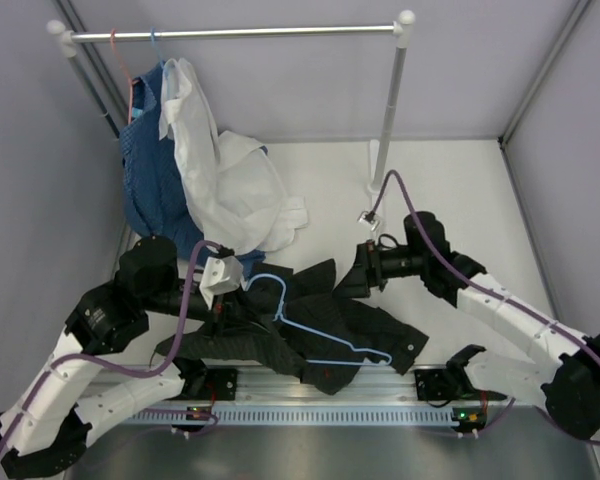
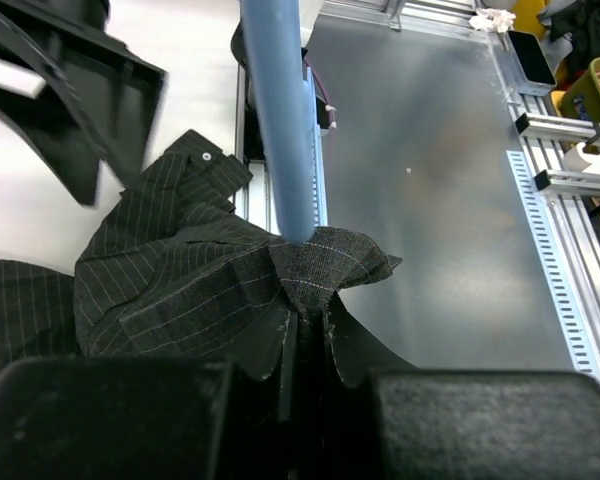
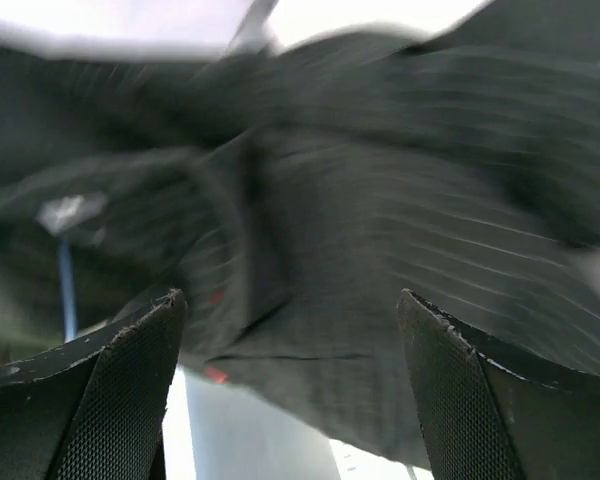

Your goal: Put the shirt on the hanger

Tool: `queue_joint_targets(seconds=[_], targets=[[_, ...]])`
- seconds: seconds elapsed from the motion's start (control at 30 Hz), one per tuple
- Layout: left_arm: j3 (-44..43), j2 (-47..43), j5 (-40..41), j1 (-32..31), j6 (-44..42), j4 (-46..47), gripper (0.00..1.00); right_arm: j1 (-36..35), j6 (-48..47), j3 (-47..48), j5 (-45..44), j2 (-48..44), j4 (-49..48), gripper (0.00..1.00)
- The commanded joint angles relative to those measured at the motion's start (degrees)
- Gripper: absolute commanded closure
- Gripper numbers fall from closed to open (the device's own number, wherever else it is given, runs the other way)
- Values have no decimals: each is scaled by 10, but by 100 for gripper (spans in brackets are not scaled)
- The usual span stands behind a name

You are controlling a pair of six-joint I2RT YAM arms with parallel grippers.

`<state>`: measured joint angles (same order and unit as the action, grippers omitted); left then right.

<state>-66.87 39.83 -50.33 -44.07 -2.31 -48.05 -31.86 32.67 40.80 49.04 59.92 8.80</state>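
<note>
Left gripper (image 2: 302, 325) is pinching a fold of the shirt (image 1: 370, 322), fingers closed tight on the fabric. The hanger (image 2: 280, 120) is coming straight out of that same fold. Shirt is lying crumpled at the near edge of the table (image 1: 460, 190), with the hanger lying across the top of it. Right gripper (image 3: 290, 300) is moving fast over the shirt's far edge, fingers spread wide and gripping nothing (wrist view is blurry, fabric just ahead).

White shirt (image 1: 220, 180) and blue patterned garment (image 1: 145, 185) hanging from metal rail (image 1: 280, 32), red hanger (image 1: 128, 72)
</note>
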Motion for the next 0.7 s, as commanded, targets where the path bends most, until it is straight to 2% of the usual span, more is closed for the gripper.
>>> queue_joint_targets(seconds=[0.0,0.27,0.4,0.53,0.6,0.67], targets=[[1,-17,-14,-1,-38,31,100,-87,-34,28,99,32,-117,16],[-6,23,-44,-1,-22,31,100,-171,49,2,110,106,-319,17],[-13,33,-30,-1,-24,31,100,-207,-13,29,70,136,-268,20],[-26,41,-15,-1,-25,32,100,-211,-60,35,18,158,-208,33],[-27,41,-12,-1,-24,32,100,-211,-74,32,6,153,-193,36],[-27,42,-6,-1,-24,32,100,-211,-80,28,10,149,-186,47]])
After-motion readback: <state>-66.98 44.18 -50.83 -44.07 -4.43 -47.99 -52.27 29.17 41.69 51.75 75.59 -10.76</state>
